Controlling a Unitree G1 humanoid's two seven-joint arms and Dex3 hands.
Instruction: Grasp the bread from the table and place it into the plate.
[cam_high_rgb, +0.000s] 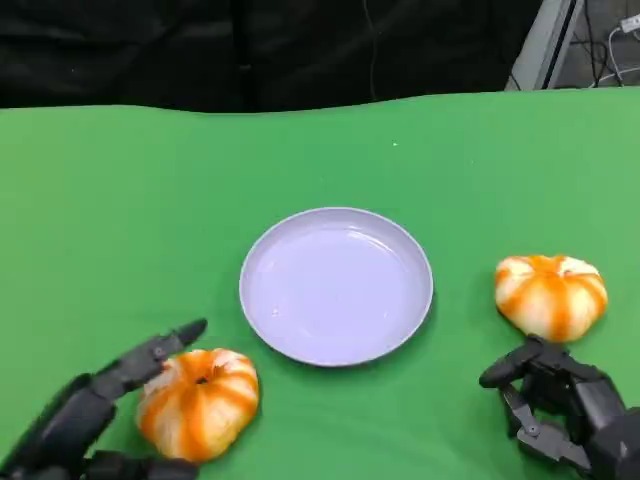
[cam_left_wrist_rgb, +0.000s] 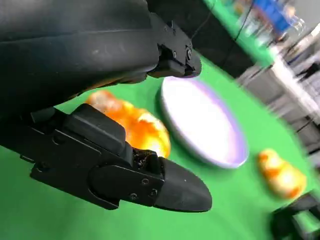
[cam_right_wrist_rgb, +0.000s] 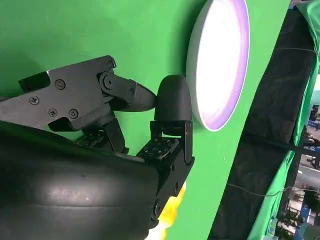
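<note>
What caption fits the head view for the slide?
Left hand open around one orange-striped bread, right hand just short of the other bread, empty lavender plate between them.

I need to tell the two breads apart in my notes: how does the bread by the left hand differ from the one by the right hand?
The left bread lies nearer the camera, at the lower left of the plate; the right bread lies to the plate's right. The left hand has fingers on both sides of the left bread, whereas the right hand sits just short of the right bread. The left bread is deeper orange, the right paler. Both are round, orange-and-white striped, on the green table.
</note>
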